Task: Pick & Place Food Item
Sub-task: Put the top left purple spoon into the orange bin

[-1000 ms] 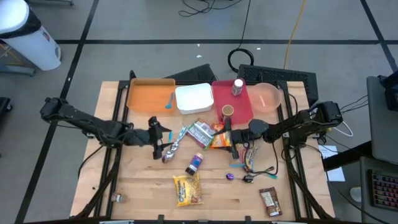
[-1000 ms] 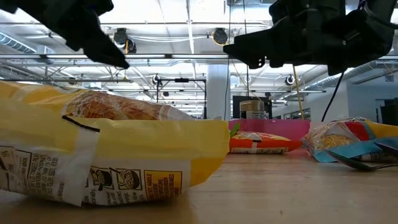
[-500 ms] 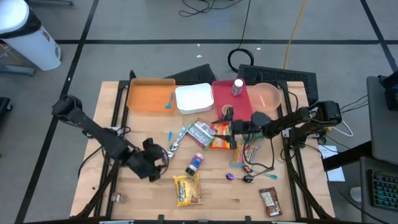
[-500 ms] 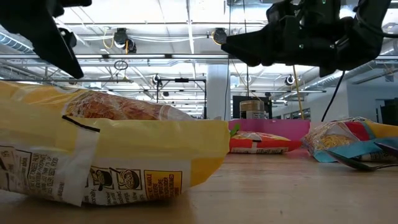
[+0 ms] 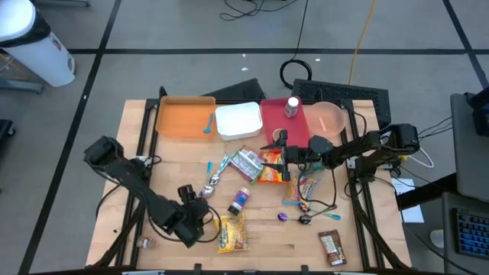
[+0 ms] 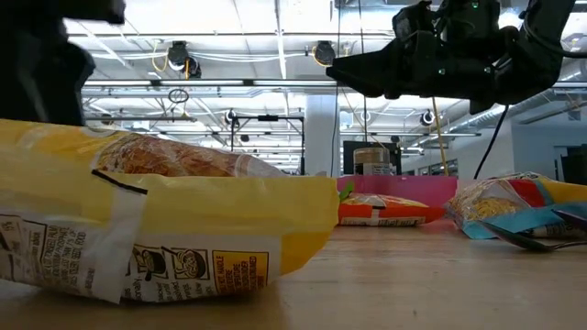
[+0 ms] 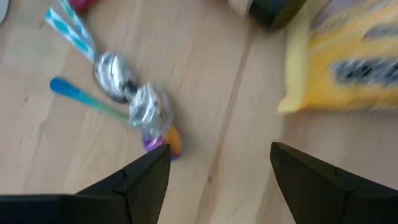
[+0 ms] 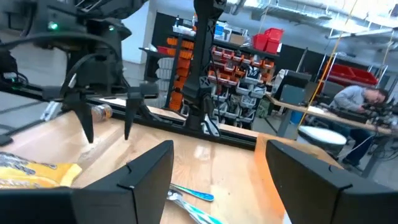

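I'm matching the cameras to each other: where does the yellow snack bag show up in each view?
High view: yellow snack bag, near the table's front edge.
Low view: fills the left foreground.
Left wrist view: upper right corner.
Right wrist view: lower left edge.
Shared landmark: blue spoon.

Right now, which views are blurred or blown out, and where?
Left wrist view: motion blur throughout, the yellow snack bag smeared most. Low view: same bag fills the near field, ceiling lights glare, both arms read as silhouettes. Right wrist view: sharp on the table, background softer. High view: even light, no glare.
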Action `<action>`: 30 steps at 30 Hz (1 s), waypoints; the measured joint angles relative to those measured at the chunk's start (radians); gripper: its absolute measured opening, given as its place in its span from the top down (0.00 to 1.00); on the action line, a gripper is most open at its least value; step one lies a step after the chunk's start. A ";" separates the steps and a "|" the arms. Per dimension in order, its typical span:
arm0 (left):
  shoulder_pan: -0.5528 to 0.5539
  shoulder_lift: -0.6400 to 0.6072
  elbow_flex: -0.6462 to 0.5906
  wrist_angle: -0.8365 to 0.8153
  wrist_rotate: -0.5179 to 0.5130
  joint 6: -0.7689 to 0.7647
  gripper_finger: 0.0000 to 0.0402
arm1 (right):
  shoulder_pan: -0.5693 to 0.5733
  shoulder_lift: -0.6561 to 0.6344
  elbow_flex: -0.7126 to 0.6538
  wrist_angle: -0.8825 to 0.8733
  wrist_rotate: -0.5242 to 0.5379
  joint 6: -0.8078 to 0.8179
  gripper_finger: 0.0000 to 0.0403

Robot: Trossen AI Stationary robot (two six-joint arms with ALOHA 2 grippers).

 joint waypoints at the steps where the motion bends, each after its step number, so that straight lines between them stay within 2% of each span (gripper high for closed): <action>1: -0.002 0.015 0.000 -0.013 0.002 -0.006 0.30 | 0.000 0.000 0.000 0.004 0.000 -0.015 0.38; 7: -0.011 0.055 0.000 -0.078 -0.006 -0.046 0.30 | 0.000 0.000 0.000 0.014 0.000 -0.046 0.38; 12: -0.012 0.055 0.000 -0.086 -0.062 -0.039 0.30 | 0.000 0.000 0.000 0.012 0.000 -0.048 0.38; 20: 0.003 0.055 -0.044 -0.083 -0.065 -0.035 0.30 | 0.000 0.000 0.000 0.004 0.000 -0.052 0.38; 30: 0.025 0.055 -0.114 0.052 -0.066 -0.006 0.30 | 0.000 0.000 0.000 0.005 0.000 -0.053 0.38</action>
